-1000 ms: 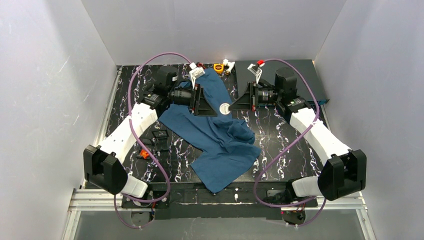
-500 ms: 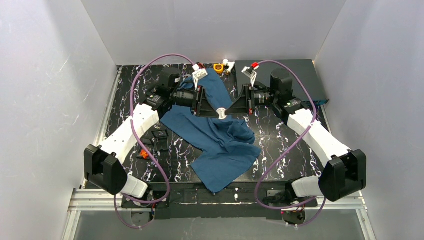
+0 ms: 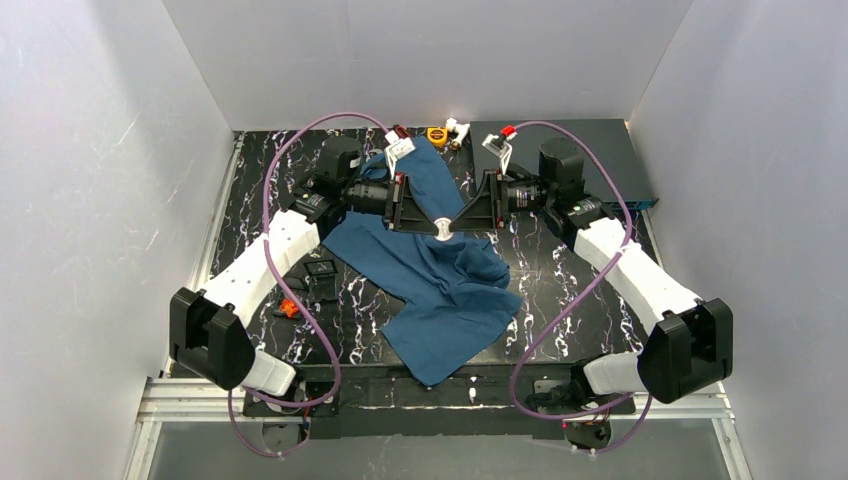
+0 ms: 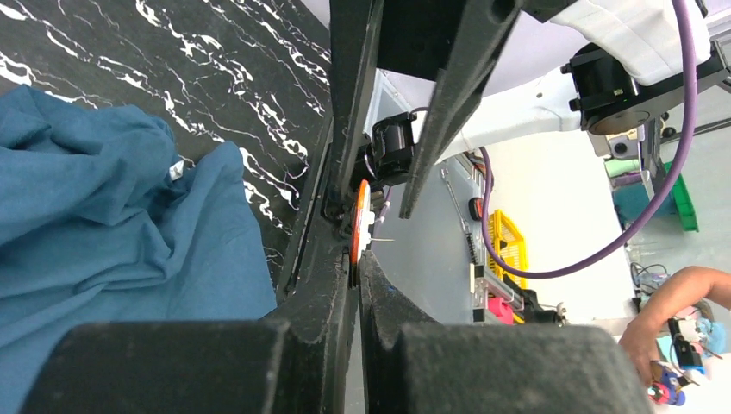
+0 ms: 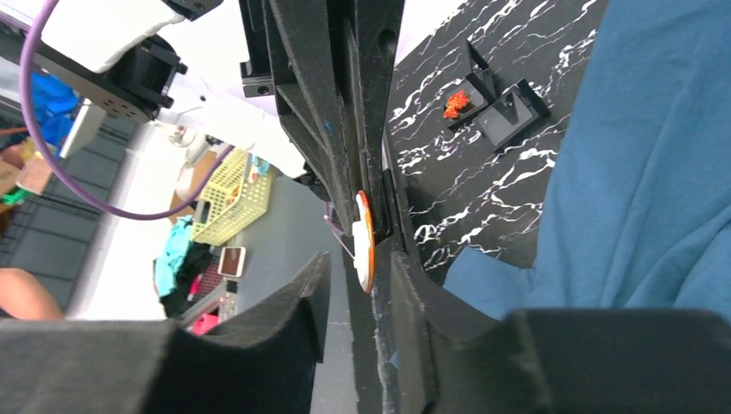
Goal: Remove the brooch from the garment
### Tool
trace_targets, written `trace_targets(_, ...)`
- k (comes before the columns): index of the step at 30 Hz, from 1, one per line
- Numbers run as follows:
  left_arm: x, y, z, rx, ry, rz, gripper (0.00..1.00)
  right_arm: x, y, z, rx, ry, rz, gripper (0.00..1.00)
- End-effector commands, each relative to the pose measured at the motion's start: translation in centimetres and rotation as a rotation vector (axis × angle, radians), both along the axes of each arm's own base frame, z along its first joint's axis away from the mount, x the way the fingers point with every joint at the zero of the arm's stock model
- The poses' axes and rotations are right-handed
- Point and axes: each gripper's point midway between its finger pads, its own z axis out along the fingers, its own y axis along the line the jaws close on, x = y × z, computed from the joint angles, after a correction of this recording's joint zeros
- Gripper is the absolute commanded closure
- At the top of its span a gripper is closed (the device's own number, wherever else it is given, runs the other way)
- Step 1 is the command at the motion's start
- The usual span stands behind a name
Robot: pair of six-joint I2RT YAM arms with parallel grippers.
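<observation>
Both tools had met mid-frame: left tool [image 4: 357,267] clamped the brooch [image 4: 359,220], right tool [image 5: 362,256] partly open around it. Seemingly a thin edge grip; it could slip onto the shirt [image 3: 440,290].

The left arm [image 3: 262,262] and the right arm [image 3: 640,265] are built alike. Each has white moulded link shells set between chunky black joint housings, a black cylindrical wrist motor and flat black triangular jaws. A glossy purple cable [image 4: 687,52] loops along each arm, and a small white bracket [image 3: 397,147] sits at each wrist, red-tipped on the right one only.
</observation>
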Motion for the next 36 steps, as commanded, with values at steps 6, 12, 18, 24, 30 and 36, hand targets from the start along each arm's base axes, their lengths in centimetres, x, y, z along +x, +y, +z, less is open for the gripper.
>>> trace_targets(6,-0.6,0.1,0.7,-0.012,0.033,0.02,1.0,-0.5,-0.6,0.9,-0.025,-0.071,-0.028,0.46)
trace_targets(12,-0.2,0.0,0.8,-0.017,0.04,0.037,1.0,0.3,-1.2,0.3,-0.082,-0.159,-0.108,0.33)
trace_targets(18,0.0,0.0,0.8,-0.016,0.033,0.046,1.0,1.5,-1.1,0.3,-0.104,-0.208,-0.17,0.34)
trace_targets(24,0.2,0.0,0.9,-0.014,0.02,0.058,1.0,1.2,-0.2,0.3,-0.107,-0.225,-0.155,0.33)
trace_targets(30,0.3,0.0,0.8,-0.013,0.008,0.061,1.0,1.1,0.5,0.6,-0.098,-0.235,-0.142,0.34)
trace_targets(36,0.1,-0.1,0.8,-0.011,-0.006,0.058,1.0,1.6,0.6,0.6,-0.101,-0.235,-0.162,0.42)
